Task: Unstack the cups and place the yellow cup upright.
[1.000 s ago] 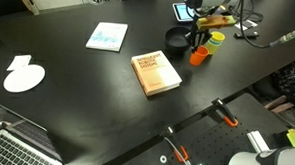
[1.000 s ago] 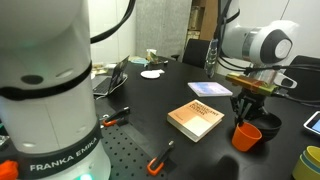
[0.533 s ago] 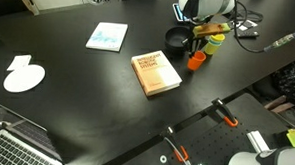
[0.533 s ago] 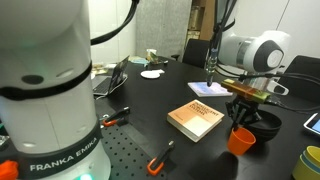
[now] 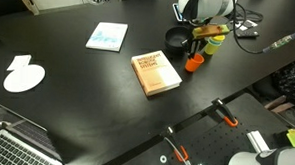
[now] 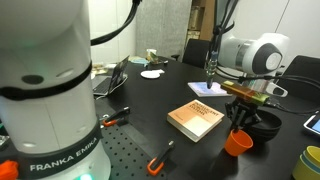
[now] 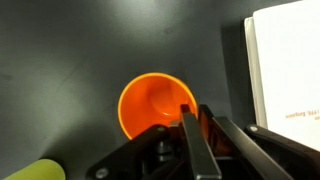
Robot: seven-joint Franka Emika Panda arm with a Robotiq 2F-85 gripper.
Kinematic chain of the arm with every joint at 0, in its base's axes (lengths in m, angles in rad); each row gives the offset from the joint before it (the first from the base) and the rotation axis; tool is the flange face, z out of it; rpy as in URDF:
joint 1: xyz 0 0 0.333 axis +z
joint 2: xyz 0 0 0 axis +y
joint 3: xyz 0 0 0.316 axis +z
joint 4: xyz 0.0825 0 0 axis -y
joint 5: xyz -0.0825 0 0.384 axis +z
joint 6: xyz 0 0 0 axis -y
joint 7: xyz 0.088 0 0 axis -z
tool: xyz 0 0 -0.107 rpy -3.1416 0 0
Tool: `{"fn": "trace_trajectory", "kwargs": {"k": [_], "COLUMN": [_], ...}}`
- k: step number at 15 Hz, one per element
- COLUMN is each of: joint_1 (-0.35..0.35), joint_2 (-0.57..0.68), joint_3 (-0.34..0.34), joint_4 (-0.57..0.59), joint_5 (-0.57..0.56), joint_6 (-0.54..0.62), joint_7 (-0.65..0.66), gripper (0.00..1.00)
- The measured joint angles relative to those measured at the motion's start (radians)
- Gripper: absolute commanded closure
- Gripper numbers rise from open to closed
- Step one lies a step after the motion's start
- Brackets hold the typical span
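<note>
**Yellow cup point(image 7: 30, 172) left of the gripped orange cup point(image 7: 150, 105)**

Wrist view. Yellow cup sat at the frame's lower corner, farthest from the book point(image 7: 285, 70); upright or tipped, could not tell. Next, the orange cup stood mouth up, nearer the book. The gripper point(image 7: 198, 118) was nearly closed, pinching that cup's book-side rim.

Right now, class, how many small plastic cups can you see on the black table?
2: the orange cup at the end effector, beside the book, and the yellow cup near it. Others may be hidden.
</note>
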Motion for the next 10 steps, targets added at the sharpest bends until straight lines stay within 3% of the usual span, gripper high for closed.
{"fn": "trace_trajectory", "kwargs": {"k": [7,10], "joint_1": [-0.003,-0.012], "joint_2": [-0.004,-0.017], "joint_3": [-0.003,-0.023], "joint_4": [0.020,0.068], "joint_5": [0.015,0.015], "joint_6": [-0.001,-0.007], "joint_7": [-0.003,-0.003], "gripper": [0.01,0.00]}}
